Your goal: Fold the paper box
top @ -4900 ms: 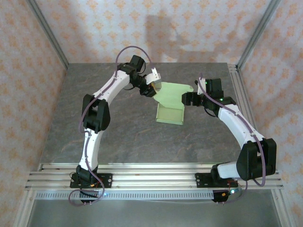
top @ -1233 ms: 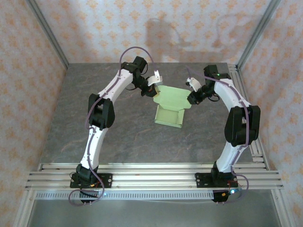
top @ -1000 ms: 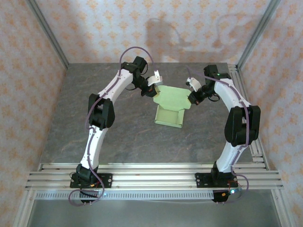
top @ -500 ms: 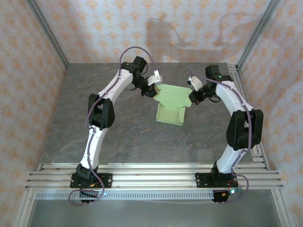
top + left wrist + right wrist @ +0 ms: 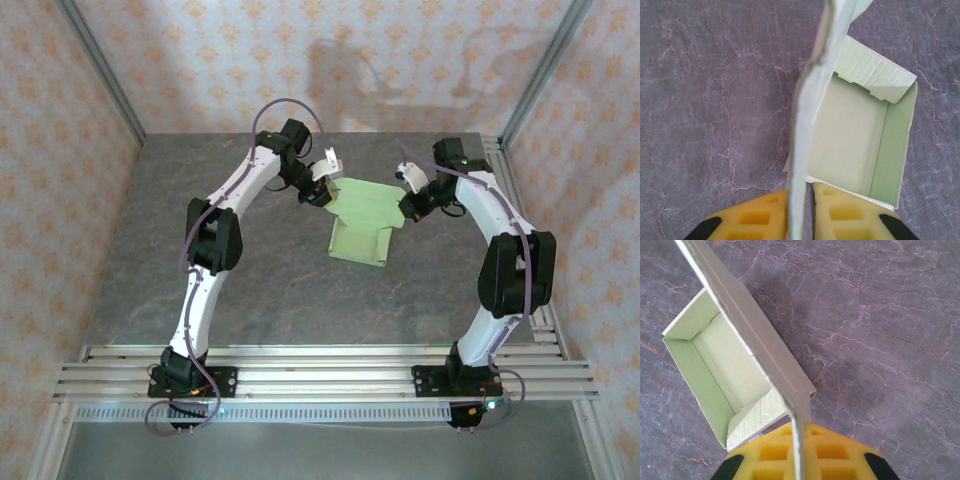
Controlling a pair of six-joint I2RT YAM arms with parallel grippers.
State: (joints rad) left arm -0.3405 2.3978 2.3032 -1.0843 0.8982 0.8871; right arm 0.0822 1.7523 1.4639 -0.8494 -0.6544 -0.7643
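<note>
Top external view: the paper box lies on the bench between the two claws, its open tray reaching away from them toward the arm bases and its lid panel raised at the claw end. The left claw meets one side edge of that panel and the right claw the other; the fingers are too small here to read. Left wrist view: the lid appears edge-on, running straight ahead from between the yellow pads, which stand narrow on either side of it. A thin dark slit shows along one pad, so this claw is not yet pinching the card. The tray sits beyond and to one side of the claw, walls up, a ribbed flap at its far end. Right wrist view: the pads are closed on the lid's edge, holding it, with the tray ahead and to one side. Judgement: the tray is formed and closing the lid is the step in hand. The next move calls for both claws to swing the panel down together and seat its tuck flap. Not verifiable: any tuck flap, since both wrist views show the lid edge-on and cut off at the frame.
</note>
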